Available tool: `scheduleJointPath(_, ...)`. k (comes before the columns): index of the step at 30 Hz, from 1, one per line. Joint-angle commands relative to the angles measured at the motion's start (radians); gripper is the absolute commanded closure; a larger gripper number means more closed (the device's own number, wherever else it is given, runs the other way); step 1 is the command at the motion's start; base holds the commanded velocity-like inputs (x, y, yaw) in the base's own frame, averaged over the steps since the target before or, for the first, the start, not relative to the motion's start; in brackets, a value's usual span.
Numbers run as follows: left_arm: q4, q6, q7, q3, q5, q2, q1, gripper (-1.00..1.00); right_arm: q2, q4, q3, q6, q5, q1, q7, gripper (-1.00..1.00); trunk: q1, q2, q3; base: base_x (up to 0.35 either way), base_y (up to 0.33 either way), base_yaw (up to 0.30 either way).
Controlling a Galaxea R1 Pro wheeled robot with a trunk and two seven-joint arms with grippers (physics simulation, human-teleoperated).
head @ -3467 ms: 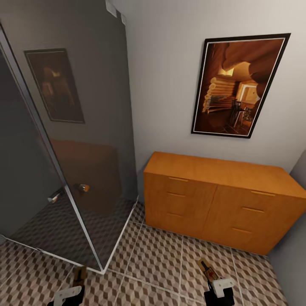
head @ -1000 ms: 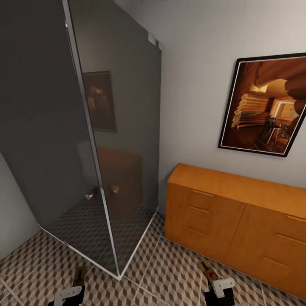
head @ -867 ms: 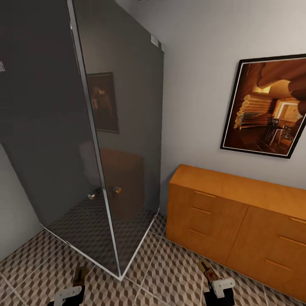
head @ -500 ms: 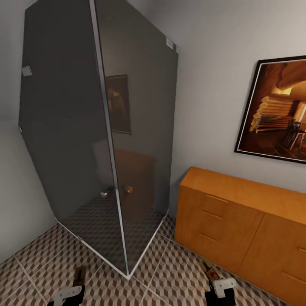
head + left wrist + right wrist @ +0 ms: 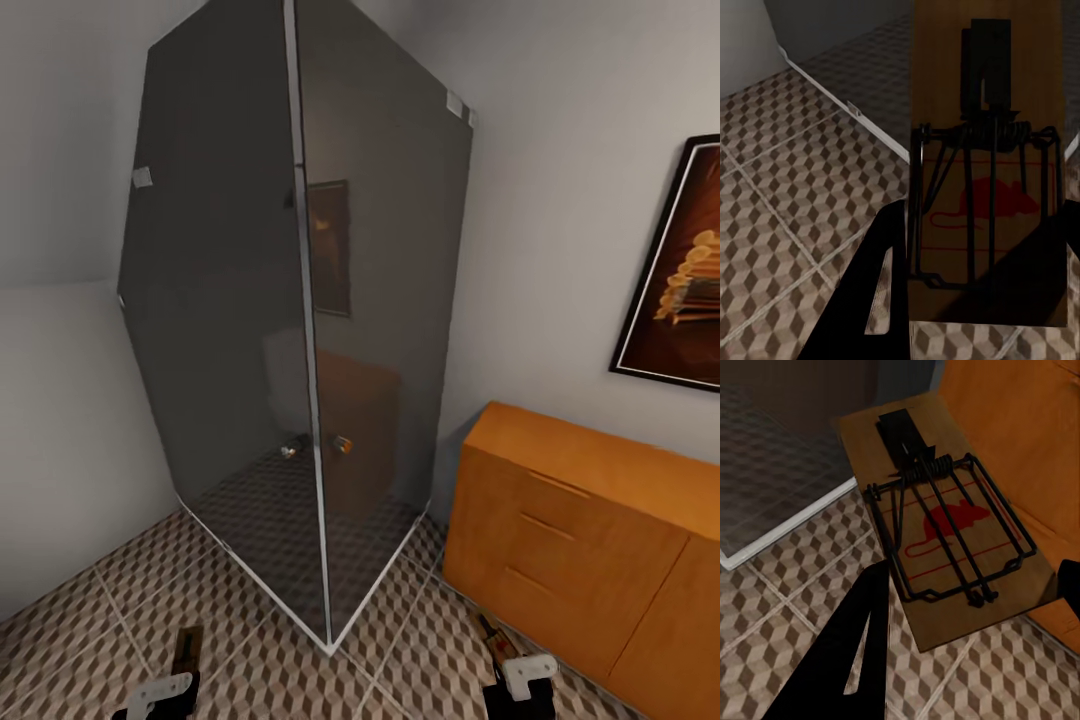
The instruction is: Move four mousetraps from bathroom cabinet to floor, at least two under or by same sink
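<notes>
Wooden mousetraps (image 5: pixel 986 180) (image 5: pixel 941 521) sit clamped in each gripper (image 5: pixel 165 690) (image 5: pixel 520 680), one apiece, neither yet laid on the bathroom floor (image 5: pixel 120 600).

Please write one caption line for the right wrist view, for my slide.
Right gripper holding a mousetrap above the tiled floor, beside the orange cabinet.

No readable words, brand names or numbers appeared anywhere. The only sign was a red mouse silhouette with a red outline printed on the board of each mousetrap (image 5: pixel 988 191) (image 5: pixel 945 521), under the dark wire. The framed picture (image 5: pixel 678 290) on the wall carried no lettering.
</notes>
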Motion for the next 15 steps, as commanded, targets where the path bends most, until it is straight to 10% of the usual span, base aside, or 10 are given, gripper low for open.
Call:
scheduleJointPath(1, 0.004, -0.003, -0.006, -0.005, 0.009, -0.001, -0.001, 1.0, 0.0, 0.001, -0.001, -0.002, 0.011, 0.0, -0.009, 1.0, 0.0, -0.001, 0.0, 0.0, 0.0, 0.286)
scheduleJointPath(15, 0.004, -0.003, -0.006, -0.005, 0.009, -0.001, -0.001, 1.0, 0.0, 0.001, -0.001, -0.002, 0.01, 0.0, -0.009, 1.0, 0.0, -0.001, 0.0, 0.0, 0.0, 0.286)
